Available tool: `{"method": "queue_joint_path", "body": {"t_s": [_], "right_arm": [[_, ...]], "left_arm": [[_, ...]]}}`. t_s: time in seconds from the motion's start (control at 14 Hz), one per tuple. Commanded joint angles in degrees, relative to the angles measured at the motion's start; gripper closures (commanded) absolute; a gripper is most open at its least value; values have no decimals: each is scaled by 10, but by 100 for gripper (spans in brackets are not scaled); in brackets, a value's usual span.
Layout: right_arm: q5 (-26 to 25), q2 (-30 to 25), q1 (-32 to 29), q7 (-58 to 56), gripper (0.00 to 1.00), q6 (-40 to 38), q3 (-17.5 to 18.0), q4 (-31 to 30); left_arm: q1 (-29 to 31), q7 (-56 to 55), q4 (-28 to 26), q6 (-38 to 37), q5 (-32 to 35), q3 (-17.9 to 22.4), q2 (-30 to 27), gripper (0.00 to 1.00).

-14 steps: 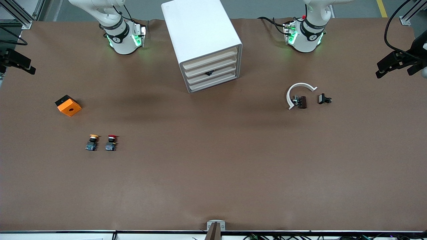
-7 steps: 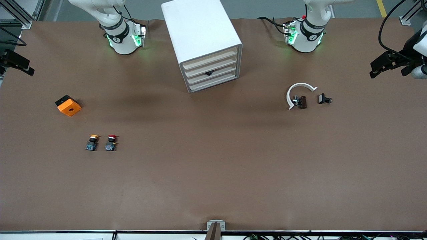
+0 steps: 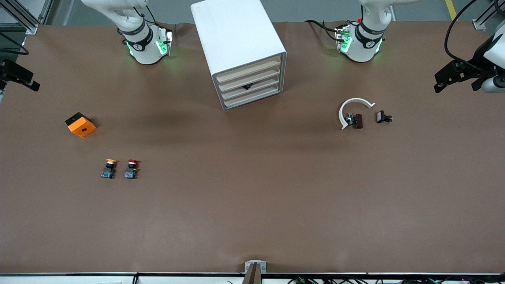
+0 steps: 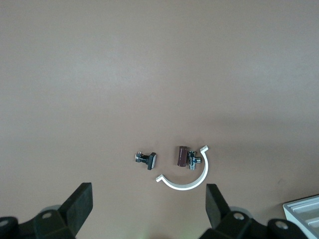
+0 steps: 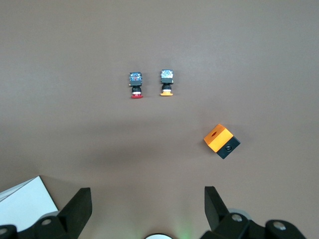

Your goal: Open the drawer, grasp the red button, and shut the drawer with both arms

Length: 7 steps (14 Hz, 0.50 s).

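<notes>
The white cabinet (image 3: pixel 236 39) stands between the two arm bases, its four cream-fronted drawers (image 3: pixel 249 82) all pushed in. One of them bears a small dark mark (image 3: pixel 247 86). The red-capped button (image 3: pixel 131 168) (image 5: pixel 135 84) lies on the table toward the right arm's end, beside an orange-capped one (image 3: pixel 109 168). My right gripper (image 3: pixel 29 81) (image 5: pixel 148 194) hangs open and empty high over the right arm's end of the table. My left gripper (image 3: pixel 437 83) (image 4: pixel 148 191) hangs open and empty over the left arm's end.
An orange cube with a hole (image 3: pixel 81 125) lies farther from the camera than the two buttons. Toward the left arm's end lie a white curved piece (image 3: pixel 352 106), a small brown part (image 3: pixel 357 120) and a small black part (image 3: pixel 383 117).
The left gripper has drifted a little from its end of the table toward the cabinet. The right gripper has barely shifted. Nothing on the table has moved.
</notes>
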Motion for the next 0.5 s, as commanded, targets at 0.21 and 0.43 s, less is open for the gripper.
{"method": "queue_joint_path", "body": {"t_s": [0.21,0.43], "right_arm": [[9,-14,-3,11,0,6,1,-13],[9,-14,-2,10,0,5,3,-13]], "left_arm": [[-2,6,18,-3,-6,0,12,0],[-2,4,22,-3,-7,-3,13,0]]}}
